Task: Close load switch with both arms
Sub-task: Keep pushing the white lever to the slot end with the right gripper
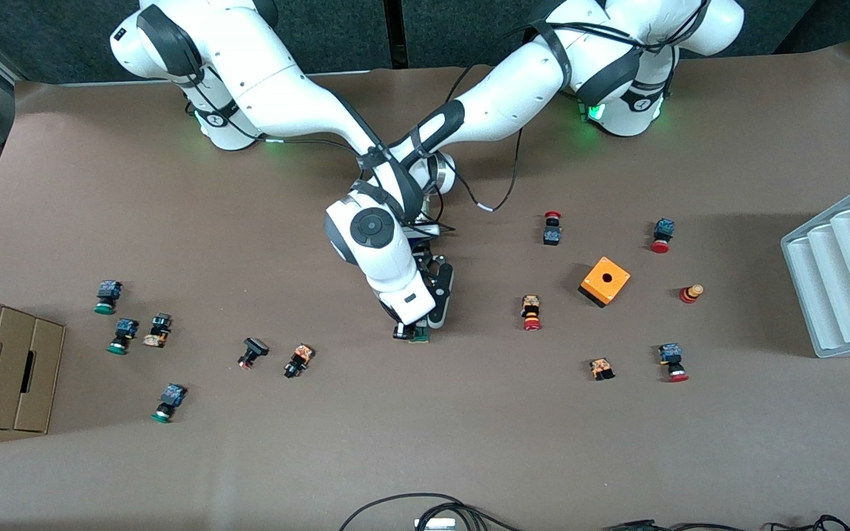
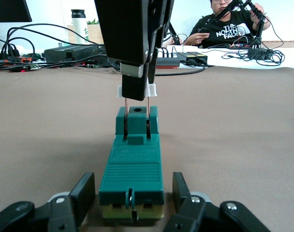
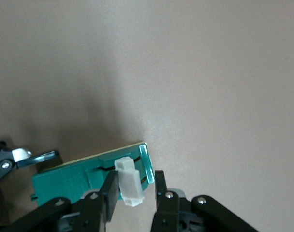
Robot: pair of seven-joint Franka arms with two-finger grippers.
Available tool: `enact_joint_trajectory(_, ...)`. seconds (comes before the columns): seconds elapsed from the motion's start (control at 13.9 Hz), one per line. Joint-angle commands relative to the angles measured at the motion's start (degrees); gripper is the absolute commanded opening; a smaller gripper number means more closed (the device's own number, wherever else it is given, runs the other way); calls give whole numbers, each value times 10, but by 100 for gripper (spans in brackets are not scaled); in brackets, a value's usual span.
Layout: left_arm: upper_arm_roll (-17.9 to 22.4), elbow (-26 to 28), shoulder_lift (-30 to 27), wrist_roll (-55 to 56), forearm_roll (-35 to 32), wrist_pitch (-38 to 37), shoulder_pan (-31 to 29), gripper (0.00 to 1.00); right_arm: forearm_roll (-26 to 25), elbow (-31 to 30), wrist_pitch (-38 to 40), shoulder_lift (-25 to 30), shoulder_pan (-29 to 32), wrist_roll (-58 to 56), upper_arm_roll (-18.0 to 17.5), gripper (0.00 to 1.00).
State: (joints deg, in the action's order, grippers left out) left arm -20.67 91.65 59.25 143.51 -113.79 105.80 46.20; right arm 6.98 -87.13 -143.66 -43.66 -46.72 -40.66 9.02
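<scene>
Closing seems to be under way but unfinished: we are bracing the narrow green rectangular load switch (image 2: 132,166) flat on the brown bench (image 1: 425,442), near its middle, left gripper (image 2: 132,205) fingers clamping its end. Our right gripper (image 3: 132,186) fingers are part open around its white hinged tab (image 3: 128,187), which we judge is standing proud of the body.

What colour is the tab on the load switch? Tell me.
White, on the green load switch; the tab shows best in the right wrist view.

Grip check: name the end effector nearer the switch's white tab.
Right. The right end effector is part open around the white tab; the left end effector clamps the load switch at its untabbed end.
</scene>
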Motion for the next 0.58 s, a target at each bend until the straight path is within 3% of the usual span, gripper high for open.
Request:
enact_joint_trajectory(0.0, 5, -2, 13, 12, -5, -11, 5, 71, 6, 28, -13, -25, 0, -2, 3, 38)
enact_joint_trajectory(0.5, 5, -2, 13, 12, -5, -11, 5, 71, 6, 43, -13, -35, 2, -2, 3, 38)
